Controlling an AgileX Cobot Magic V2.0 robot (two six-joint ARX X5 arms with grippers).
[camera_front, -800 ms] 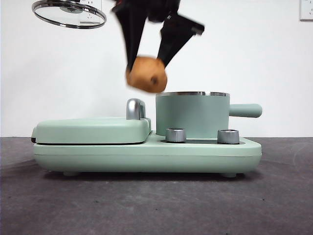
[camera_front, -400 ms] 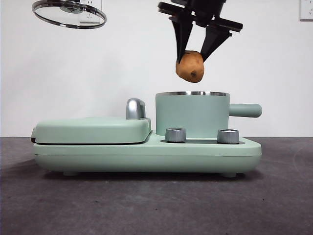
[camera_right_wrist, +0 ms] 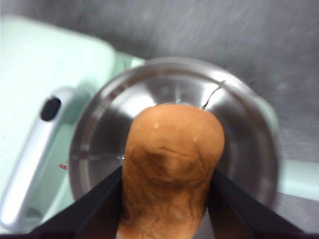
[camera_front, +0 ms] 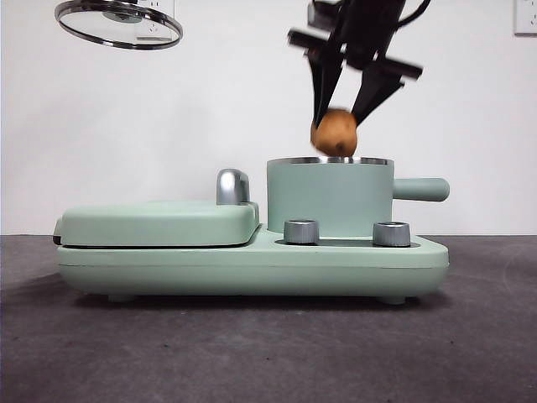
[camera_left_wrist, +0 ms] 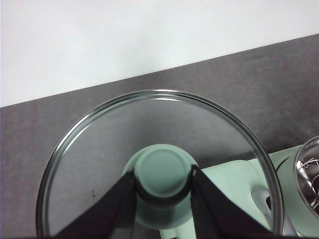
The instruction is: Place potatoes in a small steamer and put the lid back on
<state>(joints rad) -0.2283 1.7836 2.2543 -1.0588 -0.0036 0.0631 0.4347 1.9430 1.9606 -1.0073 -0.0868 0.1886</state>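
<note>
**Potato coming down onto the steamer's mouth**

Dropping from a little higher above the pot to just over its steel rim, the potato (camera_front: 335, 132) is now hanging almost at the lip of the small steamer (camera_front: 329, 198), and it is also sitting a little further toward the pot's handle side than half a second ago. The right gripper (camera_front: 346, 117) is pinching it between both jaws, closed against its sides, and the right wrist view is showing it centred over the shiny bowl. Release looks like the next step.

High at the side, the left gripper (camera_left_wrist: 163, 185) is keeping its jaws clamped on the knob of the lid (camera_left_wrist: 99, 149), unmoved.

Motion is blurring the right gripper and the potato, so the potato's dark spot is showing only faintly. Front-on, the pot's inside is hidden and the lid is cut off by the frame's top.
</note>
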